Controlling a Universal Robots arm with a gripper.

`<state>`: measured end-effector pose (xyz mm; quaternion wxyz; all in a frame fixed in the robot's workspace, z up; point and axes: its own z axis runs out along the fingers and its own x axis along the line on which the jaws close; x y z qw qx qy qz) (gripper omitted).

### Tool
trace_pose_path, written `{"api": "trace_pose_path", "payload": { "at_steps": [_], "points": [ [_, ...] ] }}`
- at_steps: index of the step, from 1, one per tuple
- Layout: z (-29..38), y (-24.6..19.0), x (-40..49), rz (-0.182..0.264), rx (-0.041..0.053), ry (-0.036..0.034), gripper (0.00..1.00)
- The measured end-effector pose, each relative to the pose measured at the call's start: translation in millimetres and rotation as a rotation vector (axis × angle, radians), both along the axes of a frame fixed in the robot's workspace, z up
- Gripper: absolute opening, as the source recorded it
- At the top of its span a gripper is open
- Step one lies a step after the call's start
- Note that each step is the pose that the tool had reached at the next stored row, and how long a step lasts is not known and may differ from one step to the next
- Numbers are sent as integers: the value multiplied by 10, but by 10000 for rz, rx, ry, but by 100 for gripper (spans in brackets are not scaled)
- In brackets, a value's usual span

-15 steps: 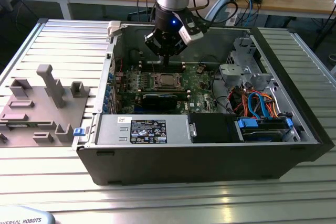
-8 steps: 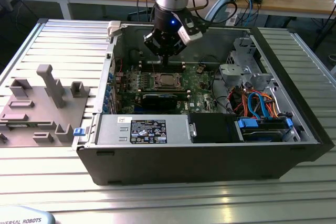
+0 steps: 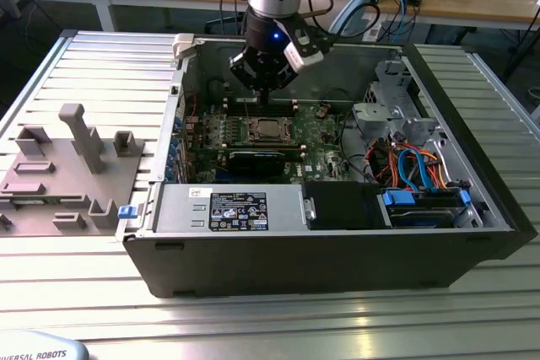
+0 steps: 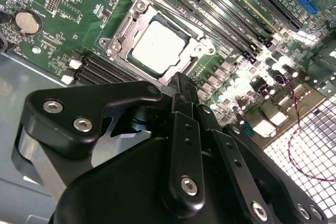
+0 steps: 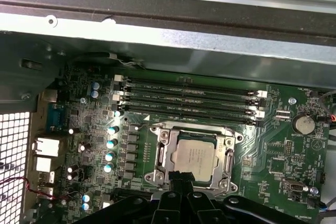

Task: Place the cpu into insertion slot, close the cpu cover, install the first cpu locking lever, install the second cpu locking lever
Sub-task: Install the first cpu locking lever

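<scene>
The cpu (image 5: 193, 156), a dull silver square, lies flat in the insertion slot (image 5: 157, 174) on the green motherboard (image 3: 321, 137). The silvery cpu cover (image 5: 164, 153) lies down around the chip, framing it in both wrist views. A thin wire locking lever (image 4: 173, 19) runs along one side of the frame; I cannot tell whether it is latched. My gripper (image 3: 264, 88) hangs inside the open computer case, just above and behind the socket. Its black fingertips (image 4: 180, 80) are pressed together with nothing between them, close to the edge of the cpu (image 4: 157, 45).
Memory slots (image 5: 189, 98) run beside the socket, and a long black card (image 3: 257, 160) lies on its other side. The case wall (image 5: 168, 30) stands close behind. A drive cage with coloured cables (image 3: 413, 166) is at the exterior view's right. Grey fixtures (image 3: 76, 149) stand outside the case at the left.
</scene>
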<state>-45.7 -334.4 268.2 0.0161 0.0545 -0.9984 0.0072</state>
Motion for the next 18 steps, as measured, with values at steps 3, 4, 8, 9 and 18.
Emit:
{"api": "trace_pose_path", "payload": {
  "at_steps": [3, 4, 8, 9, 18],
  "points": [
    [-2, 0, -7, 1, 0, 0, 11],
    [-2, 0, -9, 0, 0, 0, 11],
    [-5, 0, -18, -1, 1, 0, 11],
    [-5, 0, -20, -1, 1, 0, 11],
    [-16, 0, -45, 0, 1, 0, 11]
  ]
}}
